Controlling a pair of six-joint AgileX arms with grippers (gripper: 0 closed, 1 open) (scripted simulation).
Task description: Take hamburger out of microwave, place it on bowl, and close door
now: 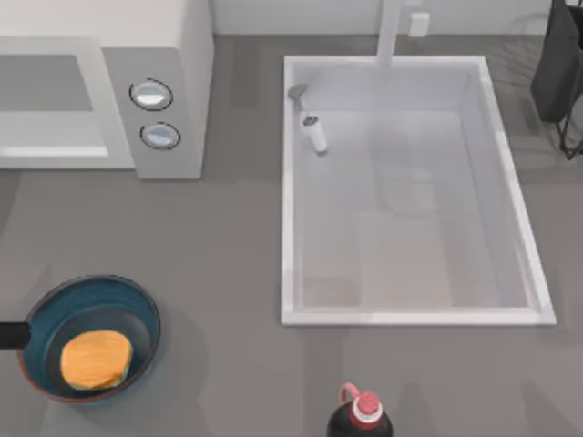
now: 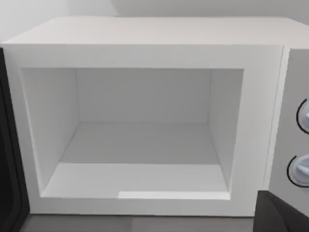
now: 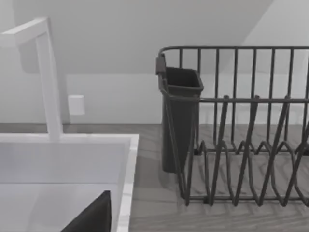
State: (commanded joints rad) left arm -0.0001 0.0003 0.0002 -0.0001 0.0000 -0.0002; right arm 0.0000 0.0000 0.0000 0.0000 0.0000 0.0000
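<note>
Left gripper (image 2: 282,213): a dark corner of it is showing in the left wrist view, facing the microwave (image 2: 145,48) head-on. Cannot tell how far open it is. Nothing is visibly in its hold.

Cavity is sitting empty, floor and walls bare. A dark panel at the cavity's far side from the dials (image 2: 303,169) is reading as the door (image 2: 7,145), swung open.

Top view, working outward: the microwave is sitting at 10 o'clock on the table. The bowl (image 1: 137,305) is lying at 8 o'clock, well apart from it. The hamburger (image 1: 95,358) is resting inside the bowl, toward its 6 o'clock side. A dark stub at the top view's left edge is touching the bowl's rim at 9 o'clock; cannot tell what it is.

Right gripper (image 3: 91,216): parked by the sink basin (image 1: 410,317), looking past the faucet (image 3: 48,77) to the dish rack (image 3: 241,145) at 1 o'clock. Its opening cannot be told either. A red-capped bottle (image 1: 364,411) is standing at 6 o'clock.

Step in hand, as I judge it: bun is out and placed, so closing the door is what is remaining.

Next move is calling for the left gripper to get behind the door's free edge and push it round toward the cavity front until it is sitting flush, sweeping wide of the bowl.
</note>
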